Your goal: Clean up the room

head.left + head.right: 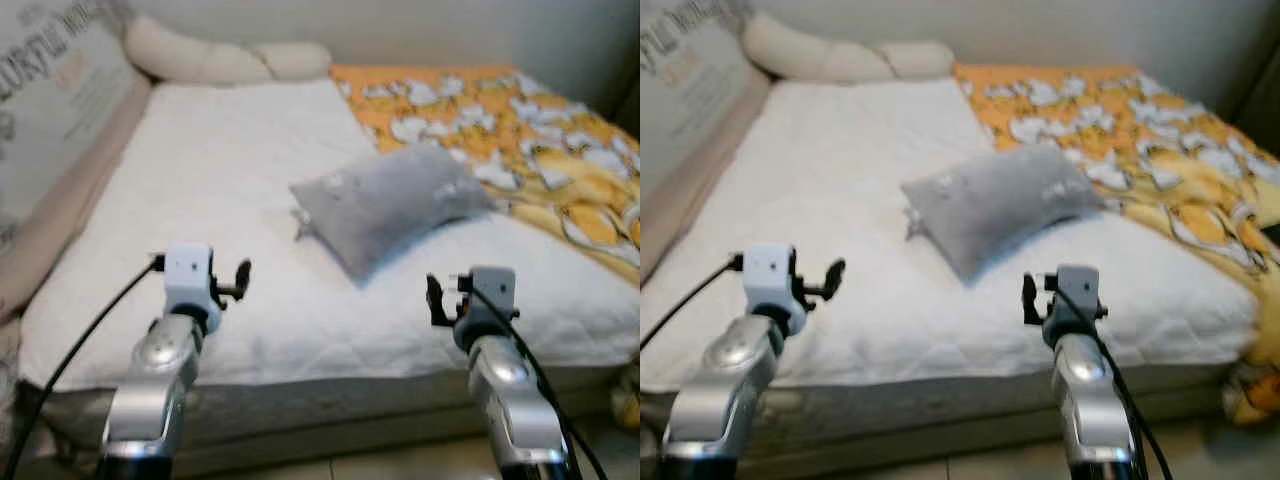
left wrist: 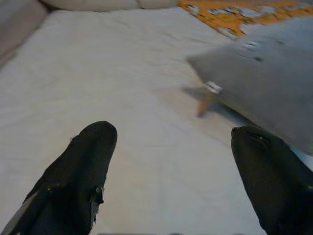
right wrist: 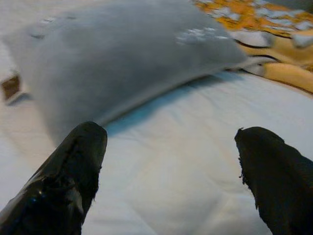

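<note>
Left gripper [image 2: 171,176] and right gripper [image 3: 171,176] both spread wide, holding nothing, hovering over the near edge of the bed [image 1: 230,200]. Grey pillow [image 1: 395,200] lying mid-mattress at 12 o'clock of the right gripper, orange blanket [image 1: 530,140] beyond at 1 o'clock.

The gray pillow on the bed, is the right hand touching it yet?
Apart. In the right wrist view, white mattress shows between the open right hand and the gray pillow, which lies beyond both fingertips.
</note>
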You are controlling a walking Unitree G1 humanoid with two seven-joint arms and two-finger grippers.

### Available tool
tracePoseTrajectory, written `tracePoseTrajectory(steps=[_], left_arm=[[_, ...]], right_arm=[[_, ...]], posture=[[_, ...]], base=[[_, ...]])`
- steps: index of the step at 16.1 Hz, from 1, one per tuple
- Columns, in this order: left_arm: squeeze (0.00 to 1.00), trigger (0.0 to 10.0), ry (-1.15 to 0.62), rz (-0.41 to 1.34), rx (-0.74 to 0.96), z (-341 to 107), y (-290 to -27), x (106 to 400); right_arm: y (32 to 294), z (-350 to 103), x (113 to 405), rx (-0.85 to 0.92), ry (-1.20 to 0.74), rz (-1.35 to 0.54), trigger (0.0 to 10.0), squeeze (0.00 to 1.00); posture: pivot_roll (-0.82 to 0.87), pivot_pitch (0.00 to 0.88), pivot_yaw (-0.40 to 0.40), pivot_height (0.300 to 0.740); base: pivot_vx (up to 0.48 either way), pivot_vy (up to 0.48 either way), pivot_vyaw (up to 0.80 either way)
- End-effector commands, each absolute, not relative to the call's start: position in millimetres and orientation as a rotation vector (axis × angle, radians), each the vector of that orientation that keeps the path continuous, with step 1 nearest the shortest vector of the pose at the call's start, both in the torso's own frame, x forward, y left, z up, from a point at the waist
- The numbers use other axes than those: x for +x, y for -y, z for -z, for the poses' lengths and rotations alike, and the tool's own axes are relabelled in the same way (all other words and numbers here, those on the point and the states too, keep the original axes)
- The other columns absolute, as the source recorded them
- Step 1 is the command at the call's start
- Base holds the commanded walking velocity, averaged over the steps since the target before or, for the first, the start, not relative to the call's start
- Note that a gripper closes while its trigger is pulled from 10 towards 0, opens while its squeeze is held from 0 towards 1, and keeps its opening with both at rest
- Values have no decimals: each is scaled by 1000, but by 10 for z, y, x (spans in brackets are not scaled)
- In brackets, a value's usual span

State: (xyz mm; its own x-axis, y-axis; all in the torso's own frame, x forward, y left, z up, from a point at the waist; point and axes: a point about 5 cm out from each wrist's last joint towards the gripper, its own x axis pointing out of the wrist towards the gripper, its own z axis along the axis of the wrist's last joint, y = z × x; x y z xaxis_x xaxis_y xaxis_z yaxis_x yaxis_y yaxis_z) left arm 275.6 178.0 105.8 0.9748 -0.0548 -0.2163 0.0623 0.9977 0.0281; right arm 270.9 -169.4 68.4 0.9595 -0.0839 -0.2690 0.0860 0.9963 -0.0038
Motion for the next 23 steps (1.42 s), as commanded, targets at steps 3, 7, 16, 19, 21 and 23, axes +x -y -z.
tracePoseTrajectory(steps=[3, 7, 16, 19, 21, 23], left_arm=[[0, 10000, -218, 33, 42, -1068, -1857, 2765], [0, 10000, -220, 31, 41, -1068, -1859, 2767], [0, 10000, -222, 32, 43, -1071, -1863, 2803], [0, 10000, -222, 32, 43, -1069, -1861, 2804], [0, 10000, -223, 32, 45, -1068, -1861, 2802], [0, 10000, -225, 30, 49, -1067, -1865, 2799]], right_arm=[[1619, -728, 2754, 17, -259, 66, 10000, 0], [1609, -726, 2753, 12, -260, 64, 10000, 0], [1572, -730, 2767, -42, -264, 25, 10000, 0], [1602, -727, 2761, -1, -261, 51, 10000, 0], [1597, -725, 2760, -4, -263, 46, 10000, 0], [1584, -728, 2759, 1, -257, 41, 10000, 0]], posture=[[42, 0, -35, 740], [43, 0, -37, 740], [42, 0, -36, 740], [42, 0, -36, 740], [42, 0, -36, 740], [42, 0, -36, 740]], base=[[324, 0, 0], [325, 0, 0], [323, 0, 335], [311, 0, 204], [293, 0, 0], [0, 0, 0]])
